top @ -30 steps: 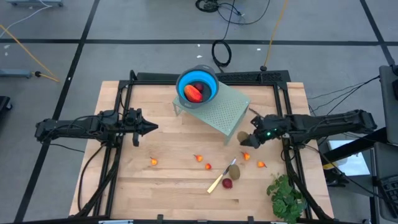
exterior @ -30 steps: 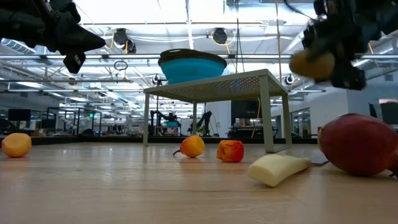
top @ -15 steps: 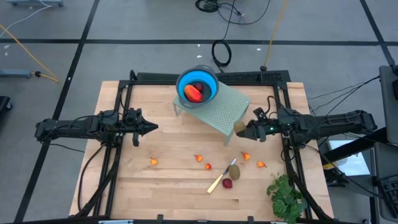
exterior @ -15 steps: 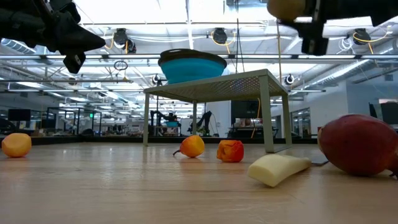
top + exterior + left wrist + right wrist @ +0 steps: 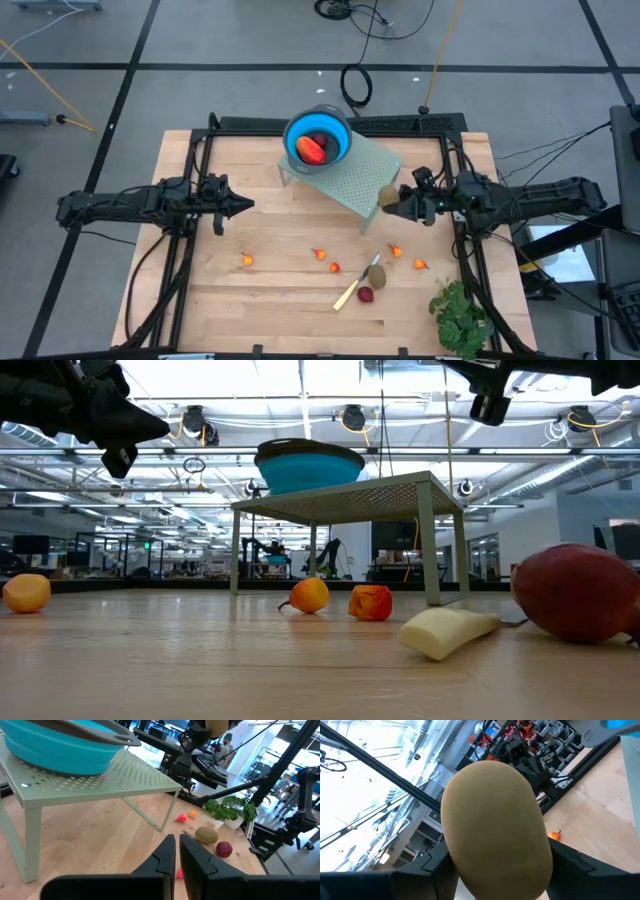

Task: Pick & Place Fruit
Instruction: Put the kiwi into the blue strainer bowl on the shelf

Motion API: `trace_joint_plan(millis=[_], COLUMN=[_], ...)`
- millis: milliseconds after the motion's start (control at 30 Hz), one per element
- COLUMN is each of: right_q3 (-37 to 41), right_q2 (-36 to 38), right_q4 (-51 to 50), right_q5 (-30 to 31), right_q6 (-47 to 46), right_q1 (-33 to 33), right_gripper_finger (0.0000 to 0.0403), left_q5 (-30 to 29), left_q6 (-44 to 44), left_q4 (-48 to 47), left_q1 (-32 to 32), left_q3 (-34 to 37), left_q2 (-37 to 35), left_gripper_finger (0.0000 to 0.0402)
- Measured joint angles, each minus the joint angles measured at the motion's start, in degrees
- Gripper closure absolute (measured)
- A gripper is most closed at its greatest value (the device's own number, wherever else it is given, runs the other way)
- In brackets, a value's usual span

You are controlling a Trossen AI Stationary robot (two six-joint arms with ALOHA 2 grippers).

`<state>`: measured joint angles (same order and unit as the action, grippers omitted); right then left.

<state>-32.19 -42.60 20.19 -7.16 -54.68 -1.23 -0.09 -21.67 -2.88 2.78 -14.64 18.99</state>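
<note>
My right gripper (image 5: 393, 201) is shut on a brownish-green oval fruit (image 5: 386, 196), held up in the air beside the right corner of the pale green perforated stand (image 5: 355, 180). A blue bowl (image 5: 317, 138) on that stand holds a red-orange piece (image 5: 311, 149) and a dark red ball (image 5: 324, 139). A second oval (image 5: 376, 275), a dark red ball (image 5: 366, 294) and several tiny orange-red pieces (image 5: 320, 253) lie on the wooden table. My left gripper (image 5: 246, 205) hovers shut over the table's left half and holds nothing. My right gripper pinches the oval fruit by its two opposite sides (image 5: 456, 865) between its two fingers (image 5: 422, 880). The fingers come about level from the table's right side. The fruit is lifted clear of the table and sticks out past the fingertips.
A pale-handled knife (image 5: 352, 289) lies beside the second oval. A leafy green bunch (image 5: 460, 315) sits at the table's near right corner. Dark frame rails (image 5: 205, 240) run along the table's left and right sides. Bare wood lies near the front left.
My right gripper has risen with the oval fruit and tipped up from slanting down to about level. The fruit now sits higher, closer to the stand's right corner. My left gripper has kept still.
</note>
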Motion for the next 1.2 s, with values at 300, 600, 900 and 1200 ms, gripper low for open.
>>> trace_joint_plan(millis=[300, 600, 900, 1200], right_q3=[0.01, 0.01, 0.01, 0.01], right_q2=[-0.73, -1.63, -2.64, -4.17], right_q4=[0.11, 0.17, 0.39, 4.61], right_q5=[5.71, 10.56, 18.4, 20.93], right_q6=[9.67, 27.09, 48.26, 69.34], right_q1=[-0.01, 0.01, 0.01, 0.01], right_gripper_finger=[0.0184, 0.0183, 0.0182, 0.0183], left_q5=[0.0, 0.01, -0.01, 0.0], left_q6=[-1.96, -5.65, -9.88, -14.02], left_q4=[0.07, 0.07, 0.13, 0.18], left_q1=[0.0, -0.02, -0.02, -0.02], left_q3=[0.01, 0.01, 0.01, 0.01], left_q2=[-0.01, 0.01, 0.01, 0.01], left_gripper_finger=[0.0378, 0.0378, 0.0378, 0.0378])
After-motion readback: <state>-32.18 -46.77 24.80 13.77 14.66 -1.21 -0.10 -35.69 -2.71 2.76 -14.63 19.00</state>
